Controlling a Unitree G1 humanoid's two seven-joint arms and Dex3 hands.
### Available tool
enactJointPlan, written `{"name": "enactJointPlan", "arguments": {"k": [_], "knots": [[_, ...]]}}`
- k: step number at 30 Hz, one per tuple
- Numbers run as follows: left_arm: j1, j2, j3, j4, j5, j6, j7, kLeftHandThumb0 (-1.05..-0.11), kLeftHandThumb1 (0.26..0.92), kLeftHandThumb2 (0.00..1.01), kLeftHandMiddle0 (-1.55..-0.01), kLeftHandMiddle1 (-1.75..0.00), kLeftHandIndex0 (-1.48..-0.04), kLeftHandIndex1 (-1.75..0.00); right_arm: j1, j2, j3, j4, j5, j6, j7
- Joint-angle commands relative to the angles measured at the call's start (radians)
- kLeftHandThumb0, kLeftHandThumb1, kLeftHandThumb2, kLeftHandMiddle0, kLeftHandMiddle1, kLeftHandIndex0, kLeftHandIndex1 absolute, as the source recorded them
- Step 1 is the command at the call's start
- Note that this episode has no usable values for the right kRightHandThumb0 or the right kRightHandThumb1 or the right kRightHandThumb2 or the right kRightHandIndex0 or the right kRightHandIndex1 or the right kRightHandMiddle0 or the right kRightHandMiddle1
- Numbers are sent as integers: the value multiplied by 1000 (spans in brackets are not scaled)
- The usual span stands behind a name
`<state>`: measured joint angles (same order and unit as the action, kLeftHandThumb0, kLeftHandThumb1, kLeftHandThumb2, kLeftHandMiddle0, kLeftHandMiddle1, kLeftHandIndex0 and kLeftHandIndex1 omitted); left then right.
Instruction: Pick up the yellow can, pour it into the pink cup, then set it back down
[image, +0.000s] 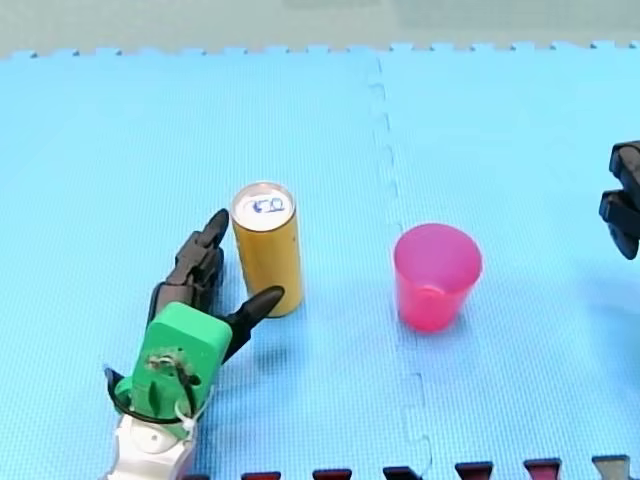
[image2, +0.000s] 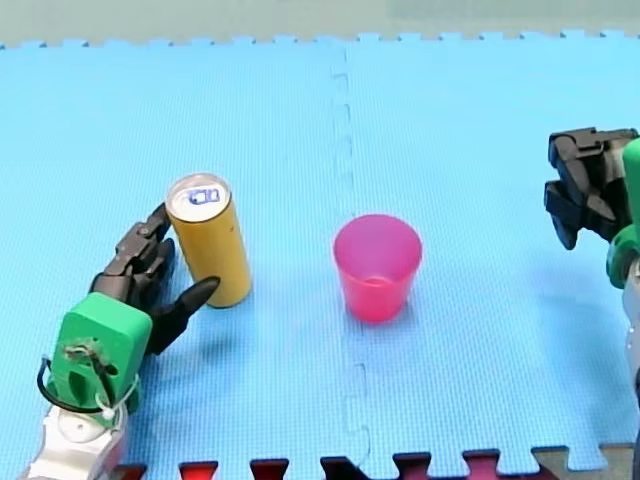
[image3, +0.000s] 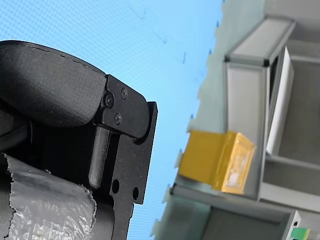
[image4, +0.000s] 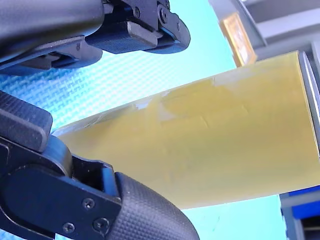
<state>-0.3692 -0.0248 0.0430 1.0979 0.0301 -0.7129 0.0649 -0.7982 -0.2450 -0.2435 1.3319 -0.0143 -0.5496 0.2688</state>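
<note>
Here, left hand (image: 213, 283) flanks yellow can (image: 268, 258) on interlocking blue foam mat (image: 490, 130).

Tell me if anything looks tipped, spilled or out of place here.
Nothing stands out. The yellow can and pink cup stand upright on the blue mat, no spill; the left hand brackets the can, the right hand is at the far right.

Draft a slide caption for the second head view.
Left hand open around the upright yellow can, pink cup standing apart on the blue mat; right hand shut at right edge.
</note>
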Motion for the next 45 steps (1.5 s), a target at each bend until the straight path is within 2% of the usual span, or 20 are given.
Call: {"name": "enactJointPlan", "arguments": {"k": [1,8,12,14,21,32,45], "knots": [[16,3,10,-34,-14,13,-18,-1048,773,0,-266,0,-245,0,0,-4,-5,0,5,-4,4],[47,-2,12,-101,-15,56,-27,-1048,761,0,-262,0,-222,0,0,-7,-3,0,2,-11,12],[72,-7,10,-150,-15,85,-27,-1048,759,0,-258,0,-212,0,5,-10,-2,0,-1,-26,21],[82,-10,12,-172,-19,103,-29,-1048,732,0,-252,0,-207,0,6,-11,-2,0,-1,-33,24],[117,-13,12,-234,-14,143,-22,-1019,700,0,-251,-1,-195,0,12,-11,-10,1,6,-53,38],[113,-13,10,-221,8,138,16,-999,702,1,-268,-5,-181,0,15,-17,-8,3,-3,-62,36],[112,-22,10,-233,1,152,13,-982,704,1,-270,-3,-174,0,16,-15,-4,5,-16,-63,24]]}}
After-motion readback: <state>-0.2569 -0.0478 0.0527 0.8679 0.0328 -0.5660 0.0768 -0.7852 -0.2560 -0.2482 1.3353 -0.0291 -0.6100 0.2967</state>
